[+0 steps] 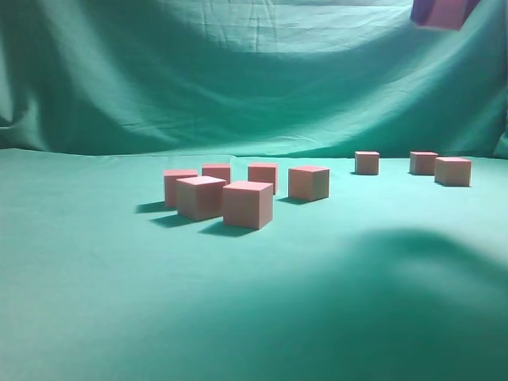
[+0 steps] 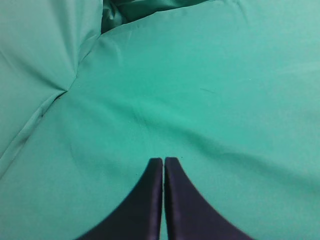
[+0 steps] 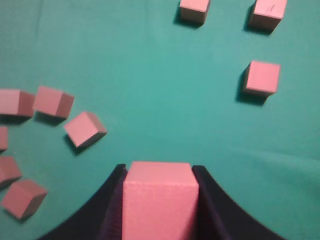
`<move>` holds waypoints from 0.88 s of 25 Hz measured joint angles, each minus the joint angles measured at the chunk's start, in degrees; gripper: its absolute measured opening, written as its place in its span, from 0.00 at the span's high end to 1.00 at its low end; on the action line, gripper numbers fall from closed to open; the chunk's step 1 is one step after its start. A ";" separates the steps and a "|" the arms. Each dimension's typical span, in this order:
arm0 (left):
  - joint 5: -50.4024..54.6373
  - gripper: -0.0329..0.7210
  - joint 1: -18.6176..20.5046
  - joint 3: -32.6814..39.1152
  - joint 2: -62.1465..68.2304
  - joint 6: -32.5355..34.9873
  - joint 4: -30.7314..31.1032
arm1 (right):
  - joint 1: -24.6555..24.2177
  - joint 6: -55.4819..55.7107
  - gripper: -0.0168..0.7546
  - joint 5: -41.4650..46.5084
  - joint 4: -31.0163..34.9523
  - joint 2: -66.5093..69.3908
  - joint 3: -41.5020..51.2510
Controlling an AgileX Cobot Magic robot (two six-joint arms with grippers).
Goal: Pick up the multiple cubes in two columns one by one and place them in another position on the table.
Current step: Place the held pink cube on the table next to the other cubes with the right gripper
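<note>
The right gripper [image 3: 159, 210] is clamped on one pinkish-red cube [image 3: 158, 200], held by two opposite flat faces well above the table [image 1: 95, 302]; the left gripper [image 2: 163, 162] hangs closed and empty over bare cloth. The cube looks light, rigid and sharp-edged, so flat parallel faces seem the safest hold. Taking the held cube as landmark, a loose cluster of cubes [image 3: 50, 101] lies below to its left, three cubes [image 3: 262, 78] sit ahead to its right, with open cloth between for setting down.
</note>
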 joint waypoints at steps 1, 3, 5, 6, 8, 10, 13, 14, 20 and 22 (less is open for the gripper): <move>0.00 0.96 0.00 0.00 0.00 0.00 0.00 | 0.00 -1.38 0.65 -0.66 1.57 -1.73 3.05; 0.00 0.96 0.00 0.00 0.00 0.00 0.00 | 1.16 -3.75 0.65 -1.44 4.55 -5.12 8.32; 0.00 0.96 0.00 0.00 0.00 0.00 0.00 | 4.21 -4.92 0.65 -2.36 5.88 -7.26 13.01; 0.00 0.96 0.00 0.00 0.00 0.00 0.00 | 6.01 -5.03 0.65 -2.88 6.27 -8.04 15.26; 0.00 0.96 0.00 0.00 0.00 0.00 0.00 | 11.27 -5.27 0.65 -4.15 6.54 -8.53 18.81; 0.00 0.96 0.00 0.00 0.00 0.00 0.00 | 16.63 -5.52 0.65 -5.95 6.68 -8.53 20.95; 0.00 0.96 0.00 0.00 0.00 0.00 0.00 | 23.44 -3.77 0.65 -9.97 6.37 -7.31 21.68; 0.00 0.96 0.00 0.00 0.00 0.00 0.00 | 25.10 -3.17 0.65 -11.52 6.29 -6.65 21.77; 0.00 0.96 0.00 0.00 0.00 0.00 0.00 | 27.98 4.25 0.65 -16.08 5.15 -0.30 21.91; 0.00 0.96 0.00 0.00 0.00 0.00 0.00 | 27.98 6.42 0.65 -17.44 3.77 1.58 21.91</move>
